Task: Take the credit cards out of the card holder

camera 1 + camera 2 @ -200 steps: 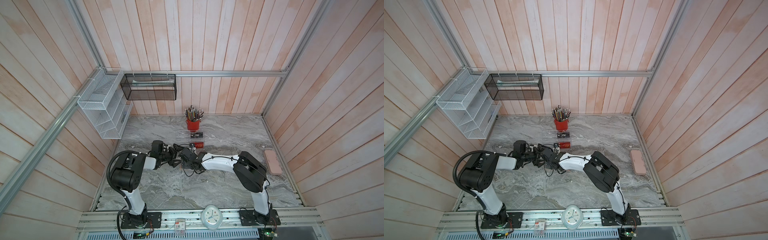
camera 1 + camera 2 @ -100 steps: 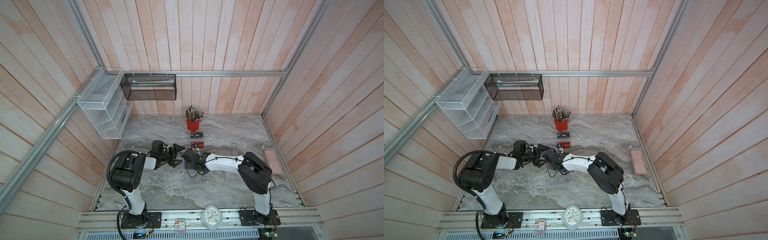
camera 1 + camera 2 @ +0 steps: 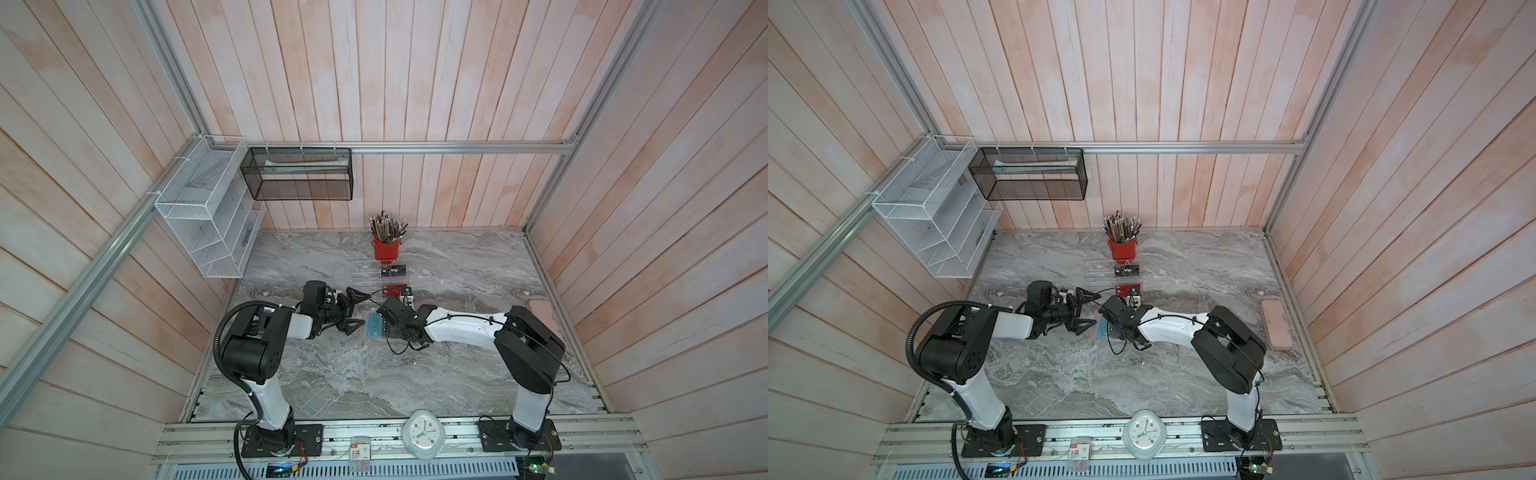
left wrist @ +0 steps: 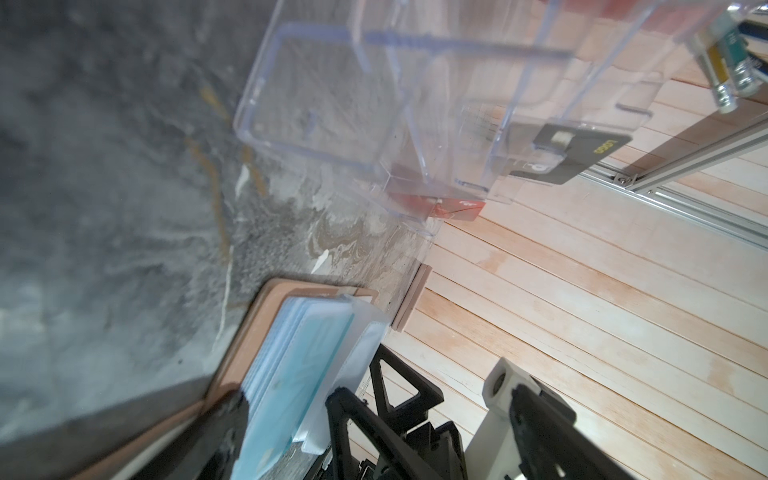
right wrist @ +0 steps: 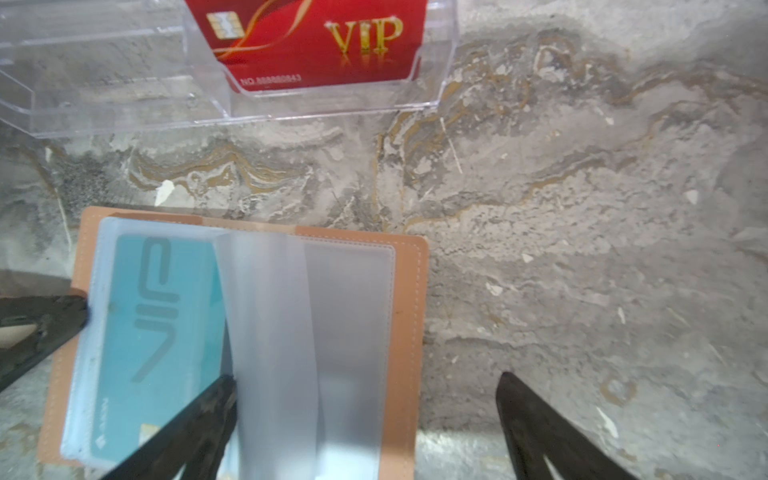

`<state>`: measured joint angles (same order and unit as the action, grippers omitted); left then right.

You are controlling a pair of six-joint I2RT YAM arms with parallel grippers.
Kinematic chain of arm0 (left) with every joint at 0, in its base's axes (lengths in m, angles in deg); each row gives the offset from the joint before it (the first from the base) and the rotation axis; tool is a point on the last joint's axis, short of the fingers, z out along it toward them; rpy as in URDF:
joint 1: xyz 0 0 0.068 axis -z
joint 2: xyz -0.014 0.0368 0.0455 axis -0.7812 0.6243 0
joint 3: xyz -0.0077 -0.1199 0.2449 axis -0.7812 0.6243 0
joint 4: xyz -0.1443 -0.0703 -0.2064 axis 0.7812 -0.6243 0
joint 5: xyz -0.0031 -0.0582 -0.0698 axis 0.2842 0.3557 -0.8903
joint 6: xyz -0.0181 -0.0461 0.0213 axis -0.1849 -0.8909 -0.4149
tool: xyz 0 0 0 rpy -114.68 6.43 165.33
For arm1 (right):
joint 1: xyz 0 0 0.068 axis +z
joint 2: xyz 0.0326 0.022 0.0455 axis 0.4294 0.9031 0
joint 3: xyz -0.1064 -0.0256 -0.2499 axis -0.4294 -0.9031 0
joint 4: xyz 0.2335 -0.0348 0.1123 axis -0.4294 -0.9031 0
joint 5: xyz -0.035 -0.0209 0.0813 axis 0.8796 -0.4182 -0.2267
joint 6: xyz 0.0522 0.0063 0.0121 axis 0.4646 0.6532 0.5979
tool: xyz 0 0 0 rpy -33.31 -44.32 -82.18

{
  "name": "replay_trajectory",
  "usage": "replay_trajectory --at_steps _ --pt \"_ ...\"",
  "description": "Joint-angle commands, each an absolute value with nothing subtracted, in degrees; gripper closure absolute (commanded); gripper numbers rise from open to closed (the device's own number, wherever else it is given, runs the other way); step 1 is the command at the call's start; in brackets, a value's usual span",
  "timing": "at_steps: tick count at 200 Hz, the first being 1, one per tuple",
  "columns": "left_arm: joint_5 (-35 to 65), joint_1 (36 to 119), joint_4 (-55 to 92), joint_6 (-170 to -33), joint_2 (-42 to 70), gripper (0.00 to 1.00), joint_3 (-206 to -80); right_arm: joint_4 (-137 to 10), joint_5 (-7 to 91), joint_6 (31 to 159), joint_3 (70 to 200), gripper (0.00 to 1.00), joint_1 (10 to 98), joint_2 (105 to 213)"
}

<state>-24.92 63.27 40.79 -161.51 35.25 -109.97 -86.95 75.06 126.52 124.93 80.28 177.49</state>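
Note:
The tan card holder (image 5: 409, 316) lies open on the marble, also in both top views (image 3: 371, 329) (image 3: 1100, 330). A teal credit card (image 5: 162, 324) sits in a clear sleeve on one page, and a loose sleeve stands up at the fold. My right gripper (image 5: 365, 395) hangs open above the other page, one finger over the teal card's edge and one over bare table. My left gripper (image 3: 362, 311) is open, with one finger (image 5: 45, 320) against the holder's outer edge. The red card (image 5: 316, 41) and black card (image 3: 392, 271) stand in the acrylic rack.
The clear tiered rack (image 3: 365, 270) stands just behind the holder, with a red pencil cup (image 3: 386, 249) behind it. A pink case (image 3: 542, 316) lies at the right edge. A clock (image 3: 423, 434) sits on the front rail. Wire baskets hang on the left wall.
My right arm's elbow has swung to the right and its gripper has drawn slightly right over the holder. The left arm has not moved. Both grippers stayed open.

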Motion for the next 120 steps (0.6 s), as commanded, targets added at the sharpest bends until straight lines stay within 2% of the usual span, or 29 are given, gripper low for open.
replay_trajectory --at_steps 1,120 --pt "-23.33 63.42 36.29 -160.48 36.45 0.0 -110.33 -87.69 76.49 127.67 122.72 0.02 79.42 175.24" --pt "-22.73 65.3 33.38 -159.59 35.41 0.0 -112.85 -85.52 74.84 126.83 117.02 0.02 78.03 168.52"
